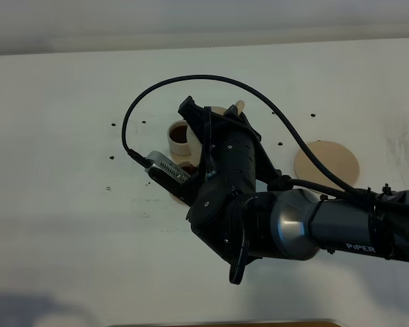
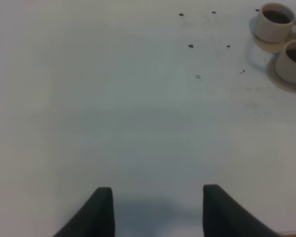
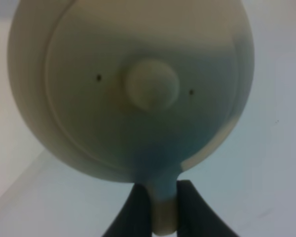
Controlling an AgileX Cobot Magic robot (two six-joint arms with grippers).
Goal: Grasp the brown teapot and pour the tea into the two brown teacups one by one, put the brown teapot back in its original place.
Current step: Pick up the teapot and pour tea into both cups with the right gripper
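Observation:
The brown teapot [image 3: 138, 98] hangs from my right gripper [image 3: 164, 212], which is shut on its handle. In the high view my right arm [image 1: 259, 204] reaches across the middle and hides most of the teapot; only the tip of its handle and part of its body show past the arm, beside the cups. One brown teacup [image 1: 179, 135] holds dark tea; the second [image 1: 185, 165] is partly hidden under the wrist camera. Both cups [image 2: 274, 22] [image 2: 293, 60] stand on small saucers in the left wrist view and hold dark liquid. The wide saucer [image 1: 327, 161] lies bare to the right. My left gripper [image 2: 158, 207] is open and empty, high over the table.
The white table [image 1: 68, 204] has small dark screw holes [image 1: 113, 125] around the cups. A black cable [image 1: 191, 83] loops over the right arm. The left arm is out of the high view; only a shadow shows at the bottom left.

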